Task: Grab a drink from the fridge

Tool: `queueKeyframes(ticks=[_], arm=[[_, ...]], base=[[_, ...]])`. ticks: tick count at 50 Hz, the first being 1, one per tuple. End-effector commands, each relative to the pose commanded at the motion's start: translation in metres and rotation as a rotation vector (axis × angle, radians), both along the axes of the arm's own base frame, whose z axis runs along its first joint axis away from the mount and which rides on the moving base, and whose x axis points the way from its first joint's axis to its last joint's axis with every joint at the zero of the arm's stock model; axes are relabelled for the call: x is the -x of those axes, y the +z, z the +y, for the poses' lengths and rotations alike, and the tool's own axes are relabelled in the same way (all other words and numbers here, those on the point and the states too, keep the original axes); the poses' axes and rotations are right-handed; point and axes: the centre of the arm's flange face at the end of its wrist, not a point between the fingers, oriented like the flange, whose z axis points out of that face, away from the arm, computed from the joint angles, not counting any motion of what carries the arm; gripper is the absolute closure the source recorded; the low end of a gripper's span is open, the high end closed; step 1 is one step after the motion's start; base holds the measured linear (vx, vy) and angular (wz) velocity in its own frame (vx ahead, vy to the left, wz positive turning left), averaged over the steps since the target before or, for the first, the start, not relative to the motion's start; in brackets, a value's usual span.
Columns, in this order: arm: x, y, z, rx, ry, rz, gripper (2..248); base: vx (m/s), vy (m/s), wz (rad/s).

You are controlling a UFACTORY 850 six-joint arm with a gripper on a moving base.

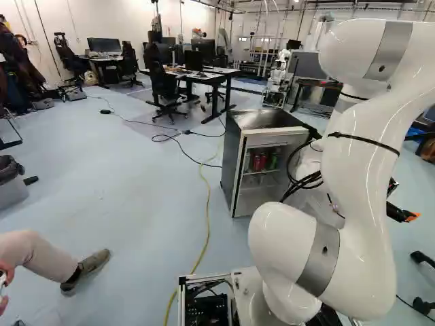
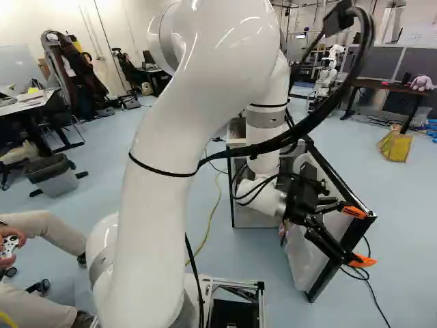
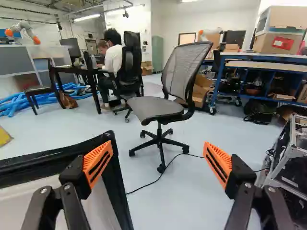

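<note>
- Claw [image 3: 157,145], mine, one: fingers spread wide, nothing between them; pointed towards roughly 4 o'clock, taking 12 as straight ahead of my base.
- Drinks, task stock: red cans [image 1: 260,162] and something green [image 1: 274,161] beside them, on a shelf inside the fridge [image 1: 261,119]. Bearing from my claw: about 10 o'clock, almost behind its present aim. Long axis apparently upright.
- Fridge door [image 2: 292,254], one: ajar, swung out towards me; its top corner lies by one orange pad [image 3: 98,162]. Contact: cannot tell.
- Nearest limb: my only arm [image 1: 357,176], wrist beside the door.
- Next move, by my judgement: get clear of that corner, then swing the claw round to the shelf and come in level. Hazard: snagging the door, or knocking it shut.
- Hard to make out: number of cans, and whatever stands deeper in. The shelf's 3 o'clock end is obscured. In the right base view my arm covers the cans; the wrist view has none, only an office chair [image 3: 156,108] ahead.
</note>
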Motion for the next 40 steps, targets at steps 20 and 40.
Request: queueKeyframes(ticks=[20, 40], arm=[[-0.002, -0.004, -0.044, 0.033, -0.068, -0.032, 3], [0.007, -0.004, -0.052, 0.035, -0.093, -0.034, 3]], base=[[0.0, 0.0, 0.0], [0.0, 0.0, 0.0]])
